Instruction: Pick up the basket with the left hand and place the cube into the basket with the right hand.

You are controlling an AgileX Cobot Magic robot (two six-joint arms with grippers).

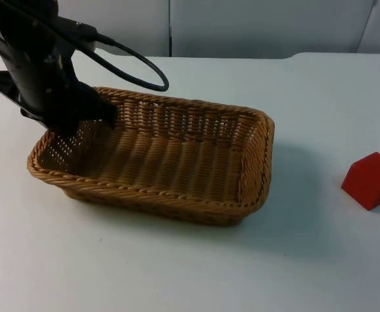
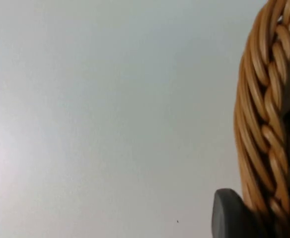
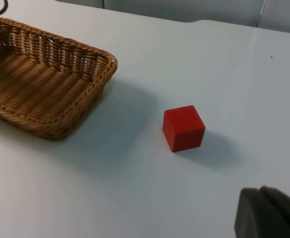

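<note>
Item one: wicker basket (image 1: 177,162), its left rim pinched by my left gripper (image 1: 79,114). Item two: red cube (image 1: 370,180) on the white table (image 1: 177,273), well right of the basket, bare tabletop all round it. My right gripper (image 3: 266,213) is well away from the cube; I cannot tell its fingers' state.

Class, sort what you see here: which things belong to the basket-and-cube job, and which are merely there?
Belong to the job:
wicker basket, its rim gripped by the left gripper
red cube, on the table beside the basket
right gripper, apart from the cube

Merely there:
white table
grey partition wall
</note>
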